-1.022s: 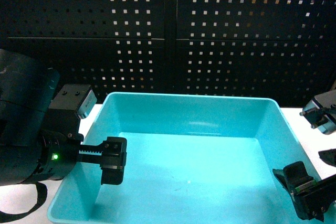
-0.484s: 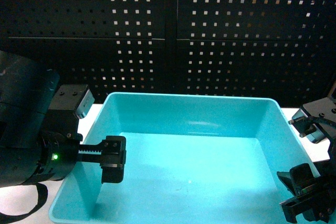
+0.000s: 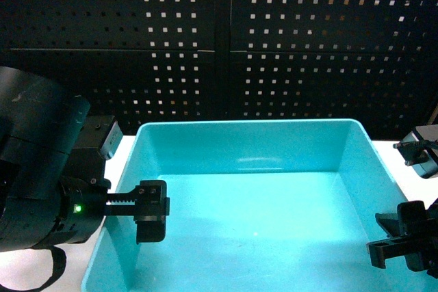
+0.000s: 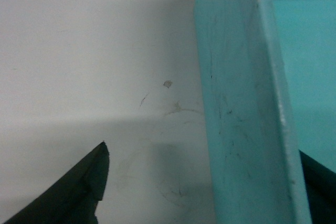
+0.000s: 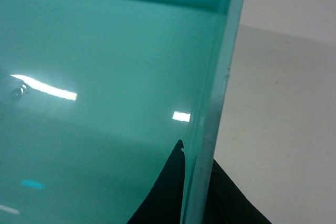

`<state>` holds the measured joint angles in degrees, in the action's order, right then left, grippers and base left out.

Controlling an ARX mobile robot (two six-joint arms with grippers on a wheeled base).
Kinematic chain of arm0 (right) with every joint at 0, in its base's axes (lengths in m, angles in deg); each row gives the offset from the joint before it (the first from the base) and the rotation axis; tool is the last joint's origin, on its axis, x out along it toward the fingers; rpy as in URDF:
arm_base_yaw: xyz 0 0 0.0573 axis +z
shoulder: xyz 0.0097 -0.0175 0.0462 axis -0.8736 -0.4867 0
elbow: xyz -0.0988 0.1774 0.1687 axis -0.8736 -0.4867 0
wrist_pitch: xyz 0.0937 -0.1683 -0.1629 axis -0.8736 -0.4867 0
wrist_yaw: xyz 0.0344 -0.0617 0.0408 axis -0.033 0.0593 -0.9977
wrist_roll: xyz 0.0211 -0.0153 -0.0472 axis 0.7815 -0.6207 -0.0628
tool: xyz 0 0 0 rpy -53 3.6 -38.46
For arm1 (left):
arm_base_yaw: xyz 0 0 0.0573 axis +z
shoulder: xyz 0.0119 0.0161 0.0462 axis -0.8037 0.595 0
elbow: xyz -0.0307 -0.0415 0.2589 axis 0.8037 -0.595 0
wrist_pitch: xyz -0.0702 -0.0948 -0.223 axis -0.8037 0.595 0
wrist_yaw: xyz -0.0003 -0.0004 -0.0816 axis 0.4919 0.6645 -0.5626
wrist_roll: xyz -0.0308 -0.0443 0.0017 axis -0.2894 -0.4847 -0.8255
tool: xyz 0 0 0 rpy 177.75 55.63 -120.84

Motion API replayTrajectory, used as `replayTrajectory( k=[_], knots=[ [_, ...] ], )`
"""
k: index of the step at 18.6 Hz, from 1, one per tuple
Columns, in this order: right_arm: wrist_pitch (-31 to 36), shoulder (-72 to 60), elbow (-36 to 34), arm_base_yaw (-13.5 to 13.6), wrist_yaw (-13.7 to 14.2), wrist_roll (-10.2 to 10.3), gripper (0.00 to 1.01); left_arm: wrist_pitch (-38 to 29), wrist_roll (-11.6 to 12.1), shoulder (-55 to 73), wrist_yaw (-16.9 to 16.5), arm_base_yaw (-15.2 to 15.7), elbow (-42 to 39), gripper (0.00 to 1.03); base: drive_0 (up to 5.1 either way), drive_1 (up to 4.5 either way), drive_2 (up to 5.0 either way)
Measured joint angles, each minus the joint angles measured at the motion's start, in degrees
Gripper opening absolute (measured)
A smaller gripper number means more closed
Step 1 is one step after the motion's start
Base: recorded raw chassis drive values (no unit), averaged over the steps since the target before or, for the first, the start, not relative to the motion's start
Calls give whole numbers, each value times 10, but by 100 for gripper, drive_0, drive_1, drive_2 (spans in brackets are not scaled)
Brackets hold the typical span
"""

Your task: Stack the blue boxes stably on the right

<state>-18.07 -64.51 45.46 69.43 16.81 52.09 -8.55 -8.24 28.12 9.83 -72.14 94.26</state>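
A light turquoise tub [image 3: 253, 203], one of the blue boxes, fills the middle of the head view on a white table. My left gripper [image 3: 137, 204] straddles its left wall [image 4: 247, 103]. It is open: the outer finger [image 4: 79, 192] stands well off the wall and the inner finger [image 4: 317, 182] is inside the tub. My right gripper [image 3: 404, 244] sits on the tub's right wall [image 5: 215, 93]. In the right wrist view that gripper [image 5: 198, 153] is shut on the wall, one dark finger [image 5: 168, 192] inside and one outside, both pressed against it.
A black pegboard wall [image 3: 219, 46] rises close behind the tub. Bare white table [image 4: 79, 51] lies left of the tub and more of it [image 5: 283, 103] lies to the right. The bulky left arm [image 3: 34, 189] fills the lower left.
The tub has swung and slid a little to the right. My right gripper has moved right with the wall, and the left gripper has followed slightly right.
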Motion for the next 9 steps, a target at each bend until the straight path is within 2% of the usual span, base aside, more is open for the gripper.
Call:
replayTrajectory(
  k=[3,4,6,9],
  knots=[
    [5,0,-3,-5,0,-3,8,14,-14,0,28,-10,3,63,0,0,0],
    [8,0,-7,-12,0,-16,7,16,-14,0,15,-15,3,52,0,0,0],
    [12,2,-11,-17,-1,-27,7,16,-24,-1,26,-26,3,52,0,0,0],
    [12,2,-11,-19,-2,-30,7,16,-22,-3,36,-34,3,52,0,0,0]
  ],
)
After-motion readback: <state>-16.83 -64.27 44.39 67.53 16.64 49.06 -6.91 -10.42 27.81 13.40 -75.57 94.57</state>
